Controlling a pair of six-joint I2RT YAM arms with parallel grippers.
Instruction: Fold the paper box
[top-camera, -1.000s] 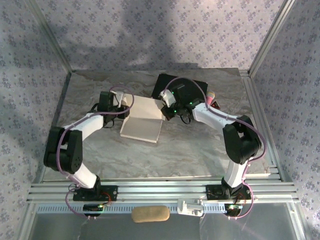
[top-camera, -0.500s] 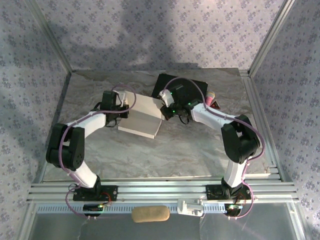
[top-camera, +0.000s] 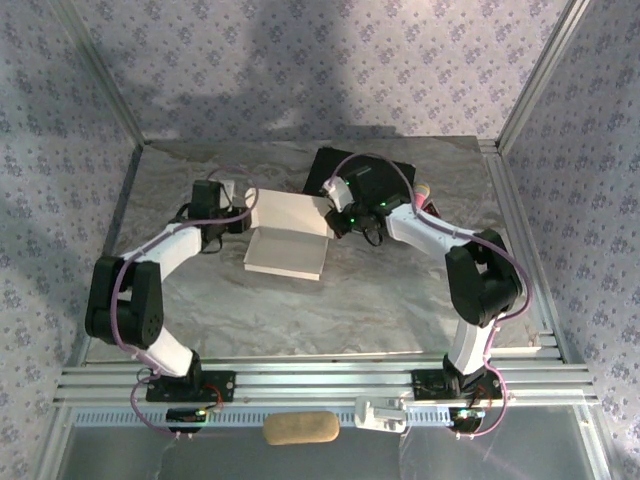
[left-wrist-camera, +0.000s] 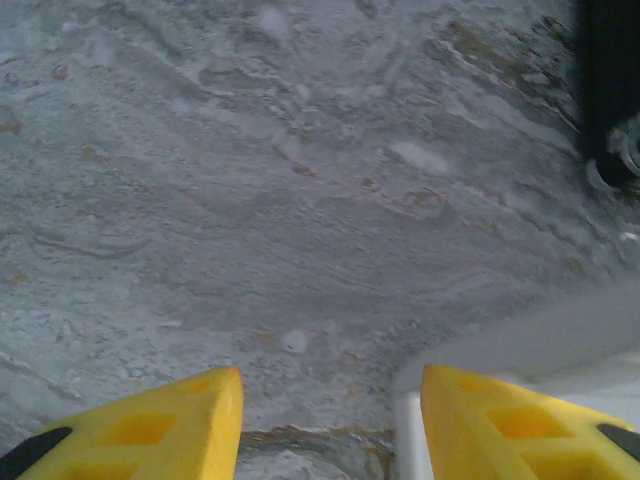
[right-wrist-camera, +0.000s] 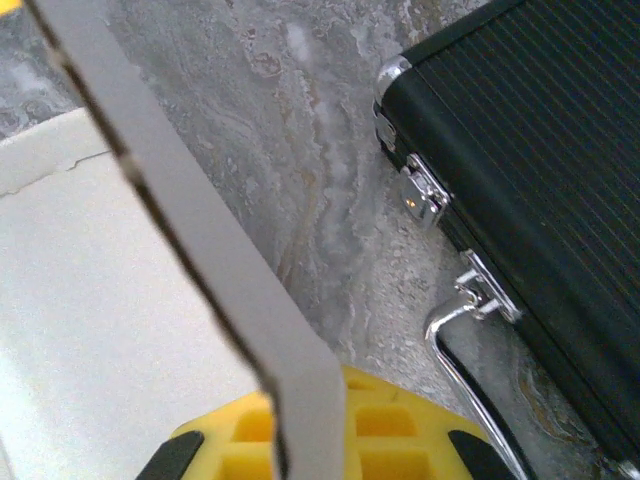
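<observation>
One paper box (top-camera: 290, 240) mid-surface (top-camera: 300, 310), one black case (top-camera: 375, 180) behind, two arms, left end effector (left-wrist-camera: 330, 395) apart beside its edge, right end effector (top-camera: 335, 212) clamped on one raised flap (right-wrist-camera: 200, 250).

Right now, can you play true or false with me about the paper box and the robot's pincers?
1. The right pincer pinches a flap of the paper box. True.
2. The left pincer squeezes the box too. False: it is open, with bare table in the gap.
3. A black case lies on the table beside the box. True.
4. The case has no handle. False: a metal handle shows on its side.
</observation>
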